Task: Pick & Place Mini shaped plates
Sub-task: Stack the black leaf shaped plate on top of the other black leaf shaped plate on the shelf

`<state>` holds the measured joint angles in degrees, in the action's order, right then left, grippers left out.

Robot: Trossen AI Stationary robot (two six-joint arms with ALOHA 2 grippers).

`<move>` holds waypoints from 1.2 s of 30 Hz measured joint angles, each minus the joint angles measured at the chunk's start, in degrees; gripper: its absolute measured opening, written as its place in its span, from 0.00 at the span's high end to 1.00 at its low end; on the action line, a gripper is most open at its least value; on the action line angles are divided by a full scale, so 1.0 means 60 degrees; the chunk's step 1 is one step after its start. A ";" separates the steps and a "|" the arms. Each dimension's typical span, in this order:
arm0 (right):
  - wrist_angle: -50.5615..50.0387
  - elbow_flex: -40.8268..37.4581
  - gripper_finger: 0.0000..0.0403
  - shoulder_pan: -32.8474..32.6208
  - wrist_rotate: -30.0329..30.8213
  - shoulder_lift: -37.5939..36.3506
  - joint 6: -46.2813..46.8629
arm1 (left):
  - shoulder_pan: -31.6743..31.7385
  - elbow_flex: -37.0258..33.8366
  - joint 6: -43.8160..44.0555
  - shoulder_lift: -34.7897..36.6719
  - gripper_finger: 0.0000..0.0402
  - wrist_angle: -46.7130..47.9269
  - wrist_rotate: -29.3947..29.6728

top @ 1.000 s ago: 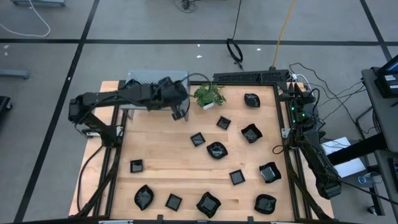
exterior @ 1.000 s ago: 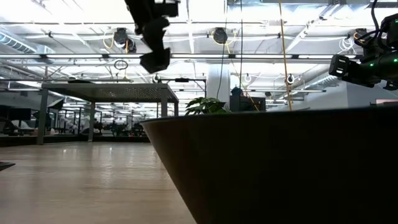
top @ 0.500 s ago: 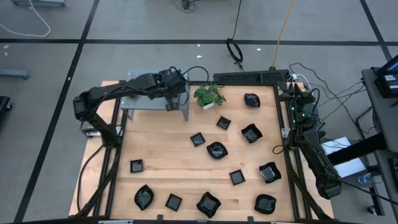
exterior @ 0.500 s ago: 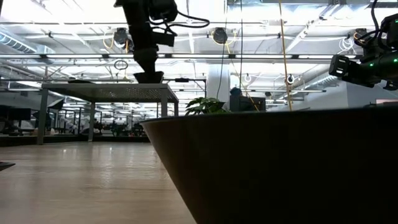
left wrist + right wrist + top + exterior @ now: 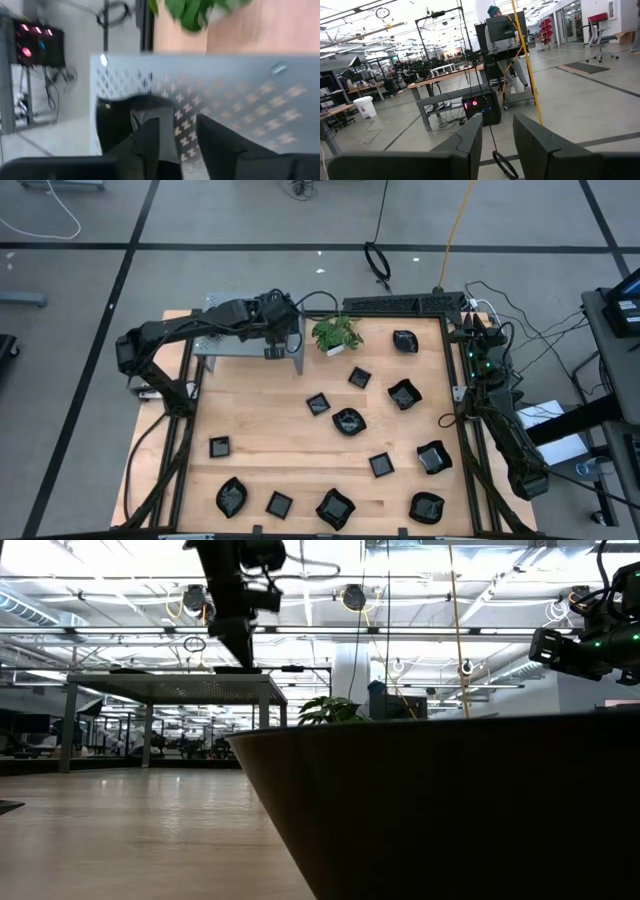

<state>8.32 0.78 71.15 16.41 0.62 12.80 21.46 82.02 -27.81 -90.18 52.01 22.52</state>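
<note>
My left gripper (image 5: 182,137) stands open over the grey perforated shelf (image 5: 240,330) at the table's far left, pointing steeply down. One black mini plate (image 5: 120,122) lies flat on the shelf top beside one finger, also seen as a thin dark slab (image 5: 237,669) under the gripper (image 5: 235,640). Several more black plates are scattered over the wooden table, among them a wavy one (image 5: 348,421) and a square one (image 5: 219,446). My right gripper (image 5: 497,132) is open at the table's right edge, pointing out into the room. My left gripper has one finger (image 5: 155,142) standing in front of the plate's edge (image 5: 137,117) on the shelf. I cannot tell whether that finger touches the plate. The other finger is over bare shelf.
A small green potted plant (image 5: 336,332) stands just right of the shelf. A plate close to the low camera (image 5: 450,810) fills most of that view. The parked right arm (image 5: 500,430) lies along the right edge. Bare wood shows at the table's left centre (image 5: 250,405).
My left gripper has gone toward the table's left and far edge, over the shelf, sinking a little and rolling about its own axis. The plate, tilted in the air below the fingers a second ago, now lies flat on the shelf top.
</note>
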 joint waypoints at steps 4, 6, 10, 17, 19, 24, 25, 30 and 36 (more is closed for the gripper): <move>0.0003 0.0000 0.75 0.0000 0.0003 0.0000 0.0000 | -0.0578 0.0000 0.0583 0.0552 0.55 -0.0566 0.0034; 0.0000 0.0001 0.75 -0.0003 0.0001 -0.0003 0.0000 | -0.0887 0.0000 0.1065 0.0867 0.51 -0.0916 0.0042; 0.0000 0.0001 0.75 -0.0002 0.0002 0.0000 0.0000 | -0.1514 0.0004 0.2733 0.1391 0.47 -0.1212 0.0005; 0.0000 0.0001 0.75 -0.0003 -0.0001 -0.0001 0.0000 | -0.2657 0.0004 0.7072 0.1631 0.47 -0.1467 -0.0083; 0.0000 0.0003 0.75 -0.0002 0.0000 0.0000 0.0000 | -0.3011 0.0004 0.8123 0.1592 0.47 -0.1271 -0.0088; 0.0000 0.0004 0.75 0.0001 0.0001 -0.0002 0.0000 | -0.4010 -0.0007 1.0539 0.1357 0.47 -0.0076 -0.0534; 0.0000 0.0000 0.75 -0.0003 0.0000 0.0000 0.0000 | -0.4229 0.0008 1.1111 0.1299 0.47 0.0170 -0.0744; 0.0002 0.0001 0.75 -0.0003 0.0003 -0.0001 0.0000 | -0.5466 0.0001 1.4128 0.0960 0.47 0.1566 -0.2075; 0.0000 0.0001 0.75 -0.0002 0.0001 0.0002 0.0000 | -0.7032 0.0004 1.7463 0.0155 0.47 0.2084 -0.3070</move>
<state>8.32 0.78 71.14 16.41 0.64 12.80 -20.73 82.04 76.97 -89.25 64.51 4.10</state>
